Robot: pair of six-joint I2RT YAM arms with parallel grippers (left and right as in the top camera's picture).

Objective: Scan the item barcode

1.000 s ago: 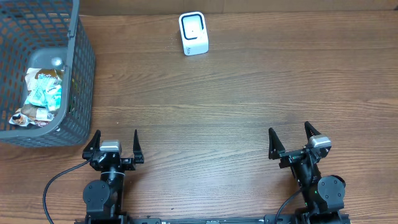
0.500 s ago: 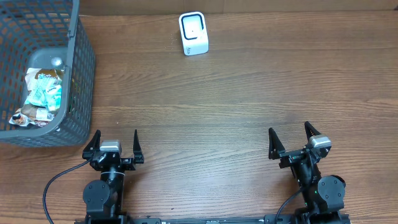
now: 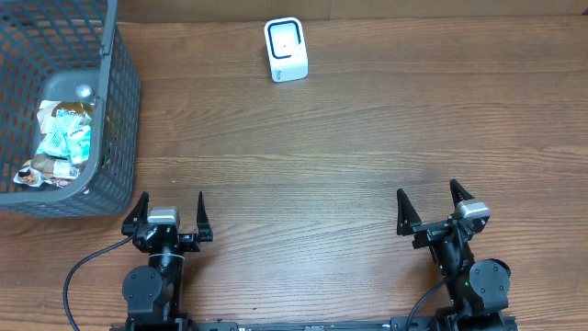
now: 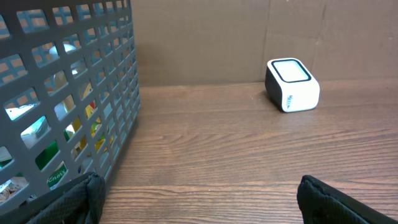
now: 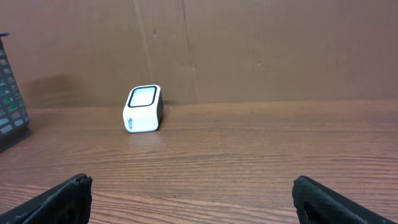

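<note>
A white barcode scanner [image 3: 286,50] with a dark-rimmed window stands at the far middle of the wooden table; it also shows as the scanner [image 4: 291,84] in the left wrist view and the scanner [image 5: 143,109] in the right wrist view. Packaged items [image 3: 61,138] lie in a grey mesh basket [image 3: 118,110] at the far left; which item carries the barcode I cannot tell. My left gripper [image 3: 169,209] rests open at the near left, just in front of the basket. My right gripper [image 3: 429,201] rests open at the near right. Both hold nothing.
The basket wall [image 4: 74,93] fills the left of the left wrist view, with packets visible through the mesh. A cardboard wall [image 5: 249,50] runs along the table's far edge. Bare wood [image 3: 312,165] lies between the grippers and the scanner.
</note>
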